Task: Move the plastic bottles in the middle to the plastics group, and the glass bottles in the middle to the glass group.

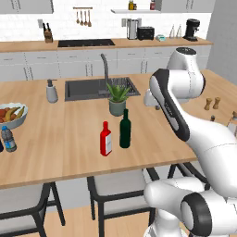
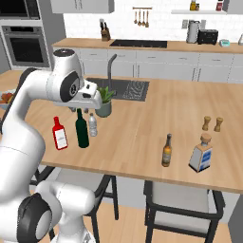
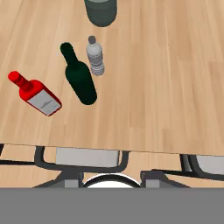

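The tall dark green bottle and the shorter red bottle stand side by side on the wooden island, near its front edge. A small clear water bottle stands just behind and right of the green one. My gripper hangs open above them and holds nothing. From the hand view the green bottle, red bottle and water bottle lie ahead of the gripper. A slim brown bottle and a flat pale bottle stand at the right. The blue-labelled clear bottle is far left.
A potted plant stands behind the bottles, in front of the sink. A fruit bowl sits beside the blue-labelled bottle. Two wooden shakers stand behind the pale bottle. A soap dispenser is left of the sink. Stools stand under the front edge.
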Robot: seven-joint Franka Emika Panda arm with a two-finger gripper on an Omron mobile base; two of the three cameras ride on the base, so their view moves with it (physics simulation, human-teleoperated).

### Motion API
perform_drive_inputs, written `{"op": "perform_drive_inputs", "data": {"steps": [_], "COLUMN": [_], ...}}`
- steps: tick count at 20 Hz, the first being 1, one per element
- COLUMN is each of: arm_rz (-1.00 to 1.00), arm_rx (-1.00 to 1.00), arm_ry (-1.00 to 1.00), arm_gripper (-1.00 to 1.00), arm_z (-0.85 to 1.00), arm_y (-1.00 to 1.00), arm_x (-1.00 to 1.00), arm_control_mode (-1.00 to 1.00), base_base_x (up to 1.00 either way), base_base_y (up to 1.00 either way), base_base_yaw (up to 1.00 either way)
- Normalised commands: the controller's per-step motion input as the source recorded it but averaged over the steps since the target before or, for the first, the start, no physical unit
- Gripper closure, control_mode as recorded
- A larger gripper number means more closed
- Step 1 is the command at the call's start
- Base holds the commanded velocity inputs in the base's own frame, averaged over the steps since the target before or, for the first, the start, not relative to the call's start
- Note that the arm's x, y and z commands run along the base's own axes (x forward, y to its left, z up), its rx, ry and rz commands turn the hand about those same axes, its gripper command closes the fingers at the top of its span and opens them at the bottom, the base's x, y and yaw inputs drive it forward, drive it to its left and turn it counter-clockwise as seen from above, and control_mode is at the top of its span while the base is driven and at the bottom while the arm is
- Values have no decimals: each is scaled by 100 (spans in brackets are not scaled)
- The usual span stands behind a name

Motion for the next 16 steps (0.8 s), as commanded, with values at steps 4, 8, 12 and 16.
{"op": "perform_drive_inputs", "data": {"steps": [4, 8, 12, 16], "arm_rz": [0, 10, 4, -4], "arm_rx": [-1, 0, 0, 0], "arm_ry": [0, 0, -1, -4], "arm_gripper": [-100, -100, -100, -100], "arm_z": [0, -4, -31, -20], "arm_y": [12, 3, 66, 100], "arm_x": [-7, -28, -2, 6], "arm_control_mode": [-100, -100, -100, -100], "base_base_x": [0, 0, 0, 0], "base_base_y": [0, 0, 0, 0], "base_base_yaw": [0, 0, 0, 0]}}
